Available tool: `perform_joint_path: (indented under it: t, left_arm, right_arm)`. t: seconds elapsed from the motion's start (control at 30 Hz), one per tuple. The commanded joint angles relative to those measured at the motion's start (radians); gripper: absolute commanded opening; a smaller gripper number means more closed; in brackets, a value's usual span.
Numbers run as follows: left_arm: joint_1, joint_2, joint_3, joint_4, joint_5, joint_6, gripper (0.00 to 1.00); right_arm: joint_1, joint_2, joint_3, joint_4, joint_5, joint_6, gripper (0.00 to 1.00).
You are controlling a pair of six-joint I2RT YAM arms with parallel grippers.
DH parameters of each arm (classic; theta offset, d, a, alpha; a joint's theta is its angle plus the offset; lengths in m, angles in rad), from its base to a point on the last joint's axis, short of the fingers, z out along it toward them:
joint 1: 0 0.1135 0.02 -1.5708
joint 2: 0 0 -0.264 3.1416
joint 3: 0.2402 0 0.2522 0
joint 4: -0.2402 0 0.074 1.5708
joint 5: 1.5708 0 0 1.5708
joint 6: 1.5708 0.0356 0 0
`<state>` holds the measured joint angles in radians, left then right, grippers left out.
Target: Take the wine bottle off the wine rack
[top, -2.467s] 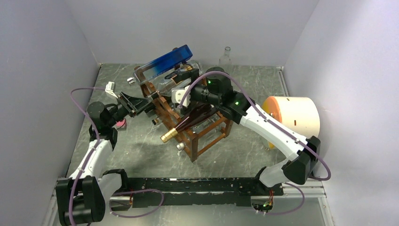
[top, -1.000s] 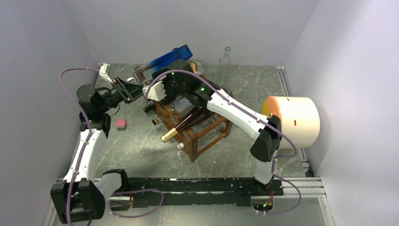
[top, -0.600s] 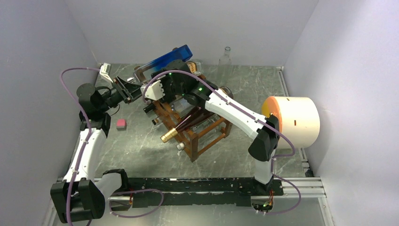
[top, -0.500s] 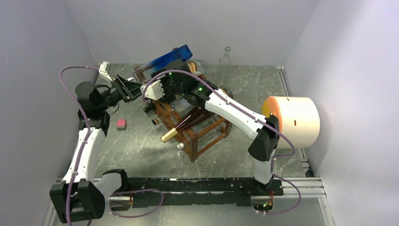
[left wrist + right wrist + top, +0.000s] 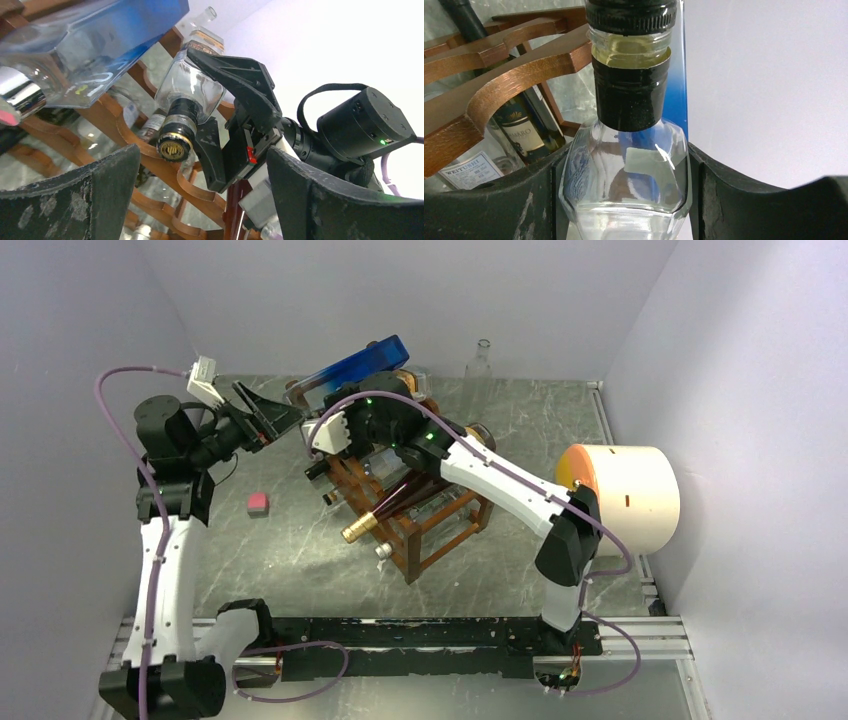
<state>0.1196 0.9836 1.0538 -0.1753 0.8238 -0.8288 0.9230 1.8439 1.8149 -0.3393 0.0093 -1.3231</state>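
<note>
Mid-table: reddish-brown wooden wine rack (image 5: 408, 545), open frame, scalloped rails. On its top tier: slanted slab-sided blue-to-clear glass bottle (image 5: 350, 370); just beside it, clear faceted glass wine bottle (image 5: 187, 97), black foil neck, gold-stamped cap. Pinched at the shoulders by right gripper (image 5: 626, 195). Left gripper (image 5: 202, 195) spread wide, now lifted higher and farther from the rack.
</note>
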Motion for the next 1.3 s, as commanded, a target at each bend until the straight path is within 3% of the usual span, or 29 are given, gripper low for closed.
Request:
perform_joint_path:
  t: [0.0, 0.23, 0.63, 1.0, 1.27]
  left_arm:
    - [-0.003, -0.079, 0.104, -0.239, -0.162, 0.165, 0.99]
    - [-0.003, -0.151, 0.147, -0.382, -0.308, 0.242, 0.99]
    - [-0.003, -0.181, 0.071, -0.411, -0.285, 0.244, 0.99]
    - [-0.003, -0.182, 0.068, -0.412, -0.278, 0.256, 0.99]
    - [-0.003, -0.171, 0.047, -0.397, -0.267, 0.261, 0.99]
  right_arm:
    - [-0.018, -0.089, -0.03, 0.204, -0.014, 0.043, 0.0]
    - [-0.059, -0.164, -0.084, 0.359, -0.076, 0.178, 0.0]
    - [-0.157, -0.236, -0.053, 0.533, -0.21, 0.476, 0.0]
    - [-0.343, -0.314, -0.041, 0.636, -0.313, 0.779, 0.0]
    - [-0.465, -0.387, -0.044, 0.701, -0.178, 0.839, 0.0]
